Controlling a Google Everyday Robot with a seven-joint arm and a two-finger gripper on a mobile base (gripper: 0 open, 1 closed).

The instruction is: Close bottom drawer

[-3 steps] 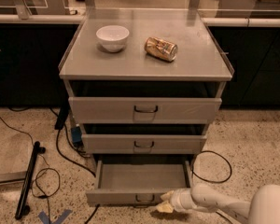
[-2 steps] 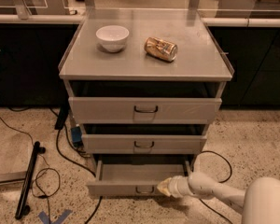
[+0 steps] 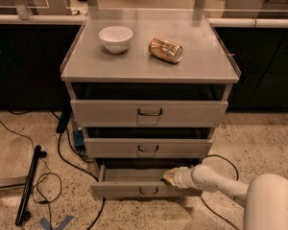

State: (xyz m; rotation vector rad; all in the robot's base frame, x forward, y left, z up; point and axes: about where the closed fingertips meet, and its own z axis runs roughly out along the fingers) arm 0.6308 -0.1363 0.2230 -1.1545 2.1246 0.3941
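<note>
The bottom drawer (image 3: 134,189) is the lowest of three grey drawers in the cabinet (image 3: 149,71). It stands partly open, with a slim front panel and a small dark loop handle (image 3: 148,191). My gripper (image 3: 169,177) is at the end of the white arm (image 3: 216,180) that reaches in from the lower right. It rests over the top edge of the drawer front, right of the handle. The middle drawer (image 3: 148,147) and the top drawer (image 3: 149,113) above also stand slightly out.
A white bowl (image 3: 115,38) and a tipped brown can (image 3: 165,50) lie on the cabinet top. Black cables (image 3: 67,152) run across the speckled floor at the left, next to a black metal bar (image 3: 30,183). Dark counters stand behind.
The bottom drawer has slid inward and sticks out less. My gripper has moved left and up along with the drawer front.
</note>
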